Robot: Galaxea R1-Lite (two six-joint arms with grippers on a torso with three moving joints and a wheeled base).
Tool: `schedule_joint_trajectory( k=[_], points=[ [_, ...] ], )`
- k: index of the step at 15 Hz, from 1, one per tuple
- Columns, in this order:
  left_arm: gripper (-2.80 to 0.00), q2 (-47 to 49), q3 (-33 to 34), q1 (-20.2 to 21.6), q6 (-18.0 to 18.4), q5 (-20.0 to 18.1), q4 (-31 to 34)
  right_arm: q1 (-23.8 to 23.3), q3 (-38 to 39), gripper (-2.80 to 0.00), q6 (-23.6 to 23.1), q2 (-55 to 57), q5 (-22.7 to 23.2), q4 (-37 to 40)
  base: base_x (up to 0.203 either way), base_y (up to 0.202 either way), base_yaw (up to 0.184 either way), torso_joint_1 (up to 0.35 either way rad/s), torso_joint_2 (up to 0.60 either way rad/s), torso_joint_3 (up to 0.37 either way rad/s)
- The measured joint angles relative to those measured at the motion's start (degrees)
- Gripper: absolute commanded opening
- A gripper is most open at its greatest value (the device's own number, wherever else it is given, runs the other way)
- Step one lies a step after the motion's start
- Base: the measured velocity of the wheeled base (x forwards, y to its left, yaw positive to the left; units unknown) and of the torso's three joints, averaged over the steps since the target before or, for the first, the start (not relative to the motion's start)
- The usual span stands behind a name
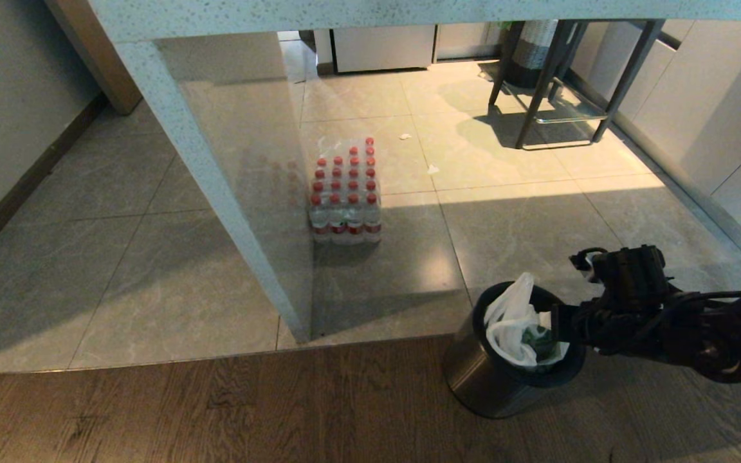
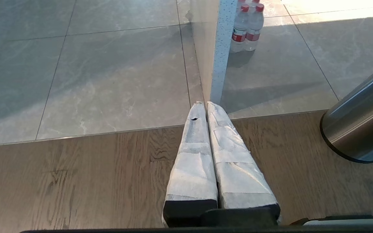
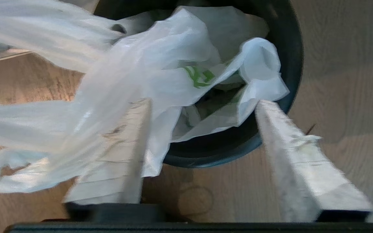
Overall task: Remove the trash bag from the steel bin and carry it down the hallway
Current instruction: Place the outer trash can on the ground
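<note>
Right now my right gripper sits at the mouth of the steel bin, fingers spread apart with nothing pinched between them. Loose folds of the trash bag drape over one finger; the rest of the bag is still in the bin, which stands on the wood floor near the tile edge. My left gripper hangs low over the wood, fingers pressed together and empty.
</note>
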Motion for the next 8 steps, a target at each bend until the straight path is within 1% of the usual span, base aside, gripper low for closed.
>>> schedule_joint_trajectory(
  k=[1, 3, 4, 6, 8],
  points=[
    [-2.80, 0.00, 0.00, 0.00, -0.01, 0.00, 0.01, -1.04, -0.03, 0.00, -0.48, -0.04, -0.17, 0.19, 0.000, 0.000, 0.000, 0.000, 0.00, 0.000],
    [-2.80, 0.00, 0.00, 0.00, 0.00, 0.02, 0.00, -3.70, 0.75, 0.00, -2.24, -0.28, -2.11, 1.59, 0.000, 0.000, 0.000, 0.000, 0.00, 0.000],
    [-2.80, 0.00, 0.00, 0.00, 0.02, 0.00, 0.00, -4.63, 1.03, 0.00, -2.41, -0.55, -2.83, 1.93, 0.000, 0.000, 0.000, 0.000, 0.00, 0.000],
    [-2.80, 0.00, 0.00, 0.00, -0.02, 0.02, 0.00, -5.33, 2.04, 0.00, -2.69, -2.22, -2.87, 2.37, 0.000, 0.000, 0.000, 0.000, 0.00, 0.000],
    [-2.80, 0.00, 0.00, 0.00, 0.00, -0.02, 0.00, -5.35, 5.32, 0.00, -3.87, -4.29, -2.57, 6.48, 0.000, 0.000, 0.000, 0.000, 0.00, 0.000]
  ],
)
